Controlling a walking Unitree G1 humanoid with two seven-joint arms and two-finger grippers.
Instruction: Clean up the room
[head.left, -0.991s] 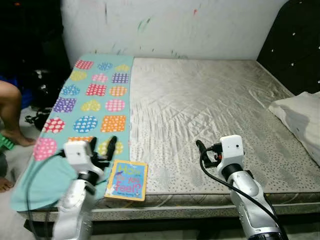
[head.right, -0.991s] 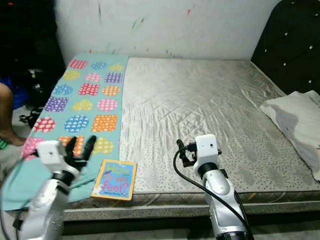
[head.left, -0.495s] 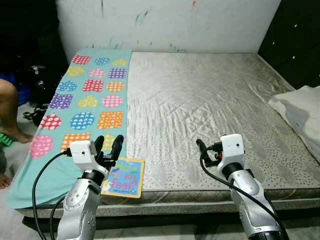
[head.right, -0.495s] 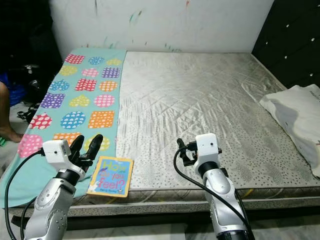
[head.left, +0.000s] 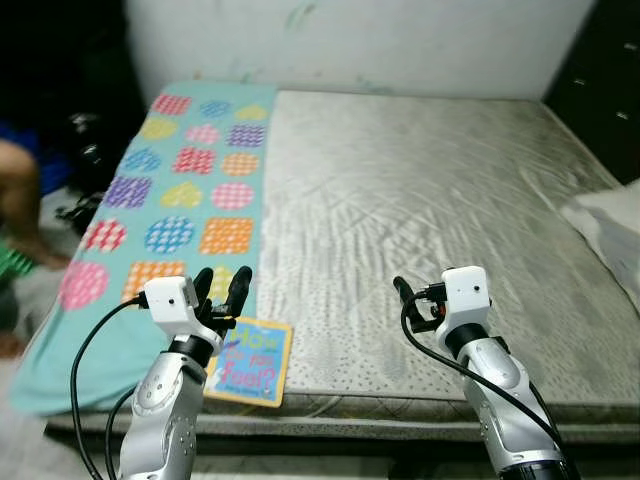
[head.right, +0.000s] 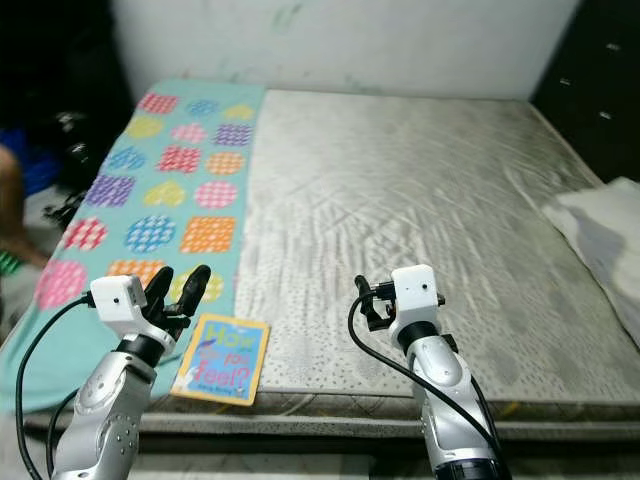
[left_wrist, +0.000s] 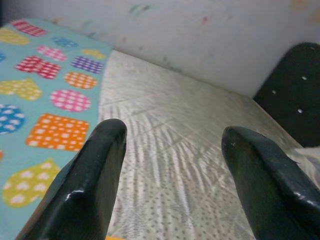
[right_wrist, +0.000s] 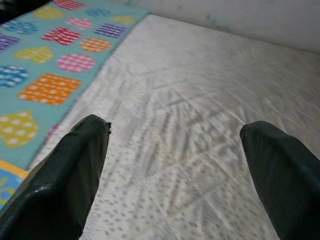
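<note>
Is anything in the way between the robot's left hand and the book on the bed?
No, nothing visible is. The open left gripper hangs well above and beside the book, which lies flat at the mattress edge beside the blanket.

Book (head.left: 251, 361) beside left pincer (head.left: 222, 285)

Quilted cloth with a dull silvery sheen on the mattress (head.left: 420, 210) ahead of both claws, soft matt patterned cloth on the blanket (head.left: 190, 190) beyond the left claw (head.left: 222, 288), glossy printed card on the book (head.left: 250, 362) just beside it.
</note>
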